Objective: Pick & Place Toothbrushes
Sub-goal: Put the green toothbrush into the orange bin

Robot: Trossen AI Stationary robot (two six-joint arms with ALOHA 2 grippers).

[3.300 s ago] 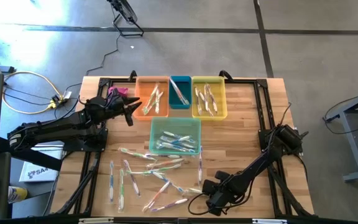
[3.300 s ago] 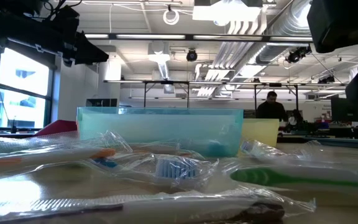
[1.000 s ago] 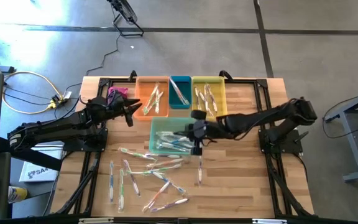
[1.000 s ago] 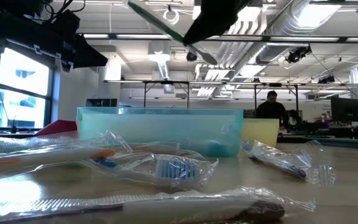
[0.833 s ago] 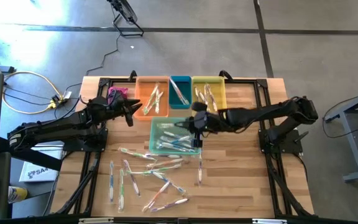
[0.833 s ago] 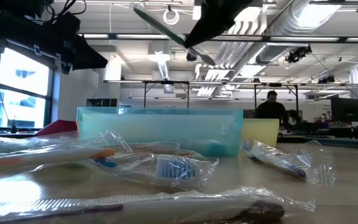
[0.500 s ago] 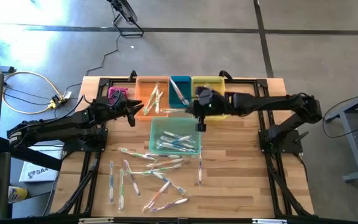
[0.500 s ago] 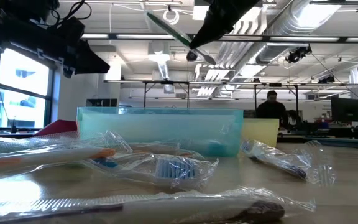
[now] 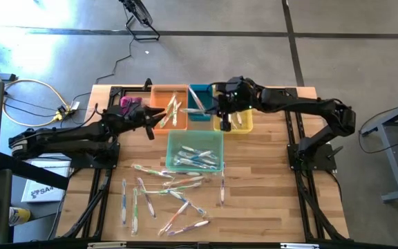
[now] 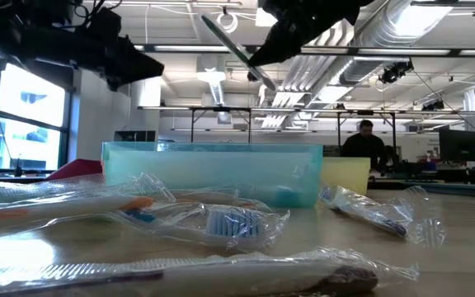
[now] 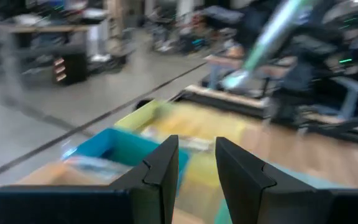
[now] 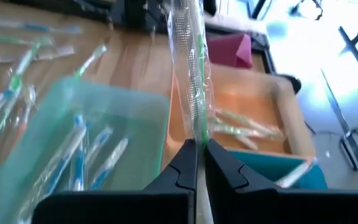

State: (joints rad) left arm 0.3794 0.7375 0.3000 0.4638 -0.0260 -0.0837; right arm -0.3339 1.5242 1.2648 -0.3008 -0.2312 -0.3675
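Note:
My right gripper (image 9: 218,113) hovers above the blue bin (image 9: 200,93) and the yellow bin (image 9: 240,123), shut on a wrapped green toothbrush (image 12: 190,74) that also slants across the top of the low view (image 10: 239,51). My left gripper (image 9: 151,126) hangs open near the orange bin (image 9: 163,123) and touches nothing; its fingers (image 11: 166,171) stand apart. Several wrapped toothbrushes (image 9: 171,195) lie loose on the near half of the table. More toothbrushes lie in the teal bin (image 9: 193,138), the orange, the blue and the yellow bin. My right gripper pinches the wrapped green toothbrush between its two fingers (image 12: 180,169) at one end of the handle (image 12: 197,134). The fingers lie along the brush, which sticks out forward from them toward the table's left. It is lifted clear and slants in the air above the bins.
A pink object (image 9: 130,102) lies left of the orange bin. A black frame (image 9: 292,117) runs around the table top. Cables (image 9: 33,97) lie off the table's left. In the room beyond, a person (image 10: 363,142) shows far off.
My right gripper has carried the green toothbrush from the near part of the table toward the table's far edge, and now hangs over the blue and yellow bins, still shut on it. The brush has been lifted. My left gripper has shifted a little toward the table's right.

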